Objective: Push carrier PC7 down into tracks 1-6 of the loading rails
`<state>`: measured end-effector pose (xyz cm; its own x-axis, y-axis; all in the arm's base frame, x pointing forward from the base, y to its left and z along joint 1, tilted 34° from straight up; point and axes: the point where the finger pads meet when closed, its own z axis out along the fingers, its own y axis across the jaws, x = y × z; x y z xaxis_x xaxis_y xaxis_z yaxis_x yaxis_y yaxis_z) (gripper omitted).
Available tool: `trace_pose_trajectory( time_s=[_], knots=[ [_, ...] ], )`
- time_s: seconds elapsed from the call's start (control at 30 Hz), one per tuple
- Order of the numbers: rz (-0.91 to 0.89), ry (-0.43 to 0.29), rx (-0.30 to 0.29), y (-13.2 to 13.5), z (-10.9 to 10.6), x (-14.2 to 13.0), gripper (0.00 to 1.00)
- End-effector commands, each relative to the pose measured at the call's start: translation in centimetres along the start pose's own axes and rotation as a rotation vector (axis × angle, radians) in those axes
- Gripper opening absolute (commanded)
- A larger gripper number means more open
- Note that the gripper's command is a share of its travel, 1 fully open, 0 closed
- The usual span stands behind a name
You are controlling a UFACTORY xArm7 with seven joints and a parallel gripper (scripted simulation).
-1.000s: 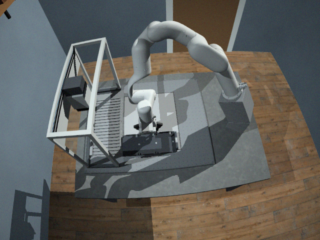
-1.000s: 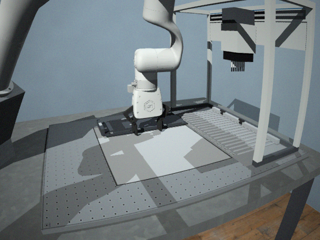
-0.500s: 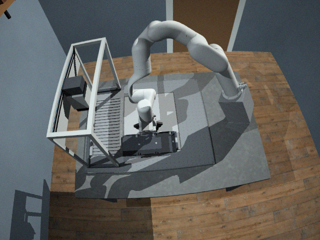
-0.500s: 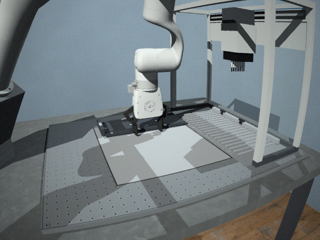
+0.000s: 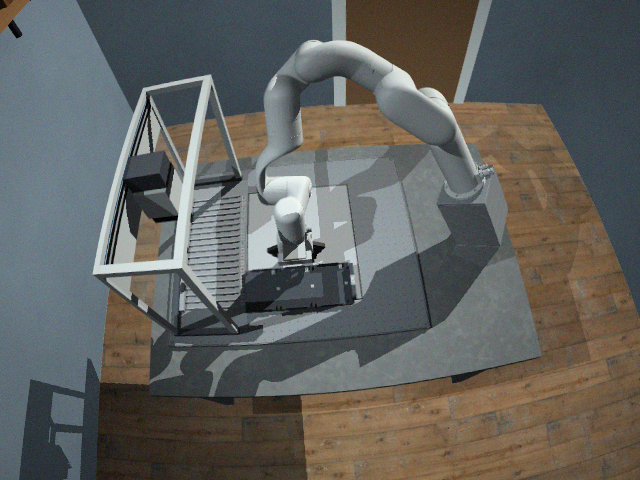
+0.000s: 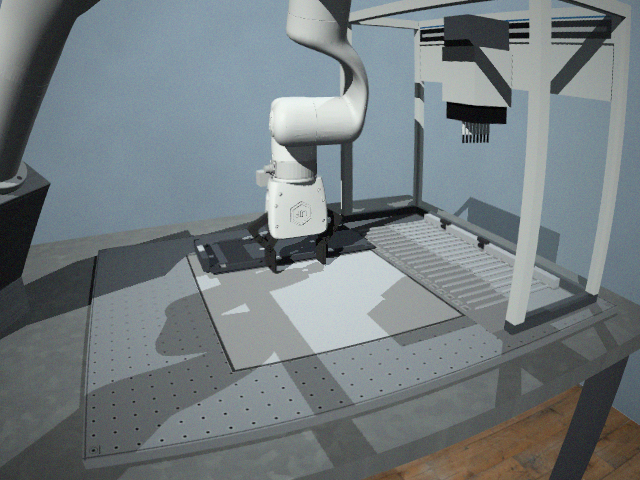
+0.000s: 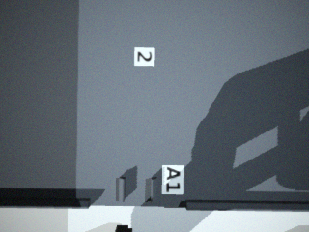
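Carrier PC7 (image 5: 310, 289) (image 6: 232, 253) is a flat dark plate lying on the table in front of the near end of the loading rails (image 5: 214, 242) (image 6: 443, 261). One short end is toward the rails and the other points away from them. My gripper (image 5: 295, 251) (image 6: 295, 257) is open and empty. It points straight down and hangs low beside the carrier's long side, over that edge. In the wrist view the carrier's top (image 7: 193, 97) fills the frame. It bears a white tile "2" (image 7: 144, 56) and a tile "A1" (image 7: 173, 180). The fingertips do not show there.
A white gantry frame (image 5: 196, 155) (image 6: 532, 206) stands over the rails and carries a dark head (image 5: 147, 170) (image 6: 475, 62) high above them. A light mat (image 5: 258, 232) (image 6: 330, 299) lies beside the carrier. The arm's base pedestal (image 5: 465, 206) (image 6: 15, 217) is far off.
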<state>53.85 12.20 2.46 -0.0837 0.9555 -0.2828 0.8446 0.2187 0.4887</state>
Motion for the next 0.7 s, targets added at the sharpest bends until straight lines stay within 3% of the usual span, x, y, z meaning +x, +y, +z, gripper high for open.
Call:
trace_pose_trajectory(
  time_s=[0.0,0.67],
  knots=[
    [0.0,0.002,-0.003,0.1,-0.4,0.1,1.0],
    [0.0,0.001,-0.003,0.1,-3.4,0.1,1.0]
  ],
)
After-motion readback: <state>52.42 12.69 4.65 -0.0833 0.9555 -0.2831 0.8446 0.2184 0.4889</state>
